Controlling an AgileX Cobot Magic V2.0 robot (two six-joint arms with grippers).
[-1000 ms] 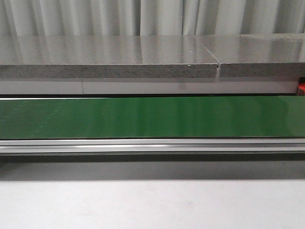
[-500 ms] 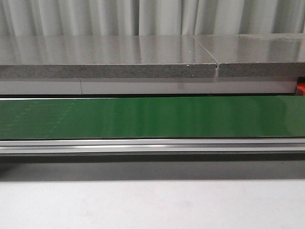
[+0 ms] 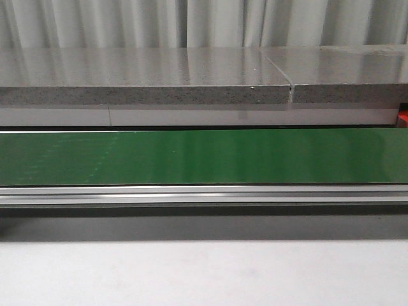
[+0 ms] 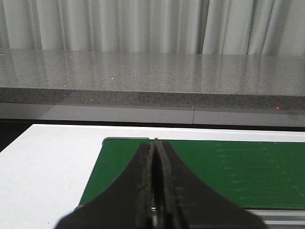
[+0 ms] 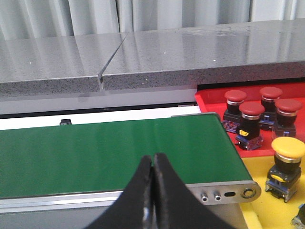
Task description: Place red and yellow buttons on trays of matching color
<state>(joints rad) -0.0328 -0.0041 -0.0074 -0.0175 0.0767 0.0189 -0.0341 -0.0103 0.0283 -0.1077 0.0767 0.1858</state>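
Note:
In the right wrist view several red buttons [image 5: 251,110] stand on black bases in the red tray [image 5: 213,103], just past the belt's right end. Yellow buttons stand in the yellow tray [image 5: 257,168] nearer to me. My right gripper [image 5: 152,157] is shut on nothing, over the belt's near edge, well apart from both trays. My left gripper [image 4: 153,145] is shut and empty above the belt's left end. No button lies on the belt. Neither gripper shows in the front view.
A green conveyor belt [image 3: 204,156] with an aluminium rail [image 3: 204,194] crosses the front view. Behind it runs a grey stone counter [image 3: 146,76] before curtains. A white tabletop [image 3: 204,274] lies in front. A red sliver [image 3: 403,116] shows at the right edge.
Faint pale marks on the belt's left part have drifted to the right. Nothing else has moved but my left gripper, which is lower now.

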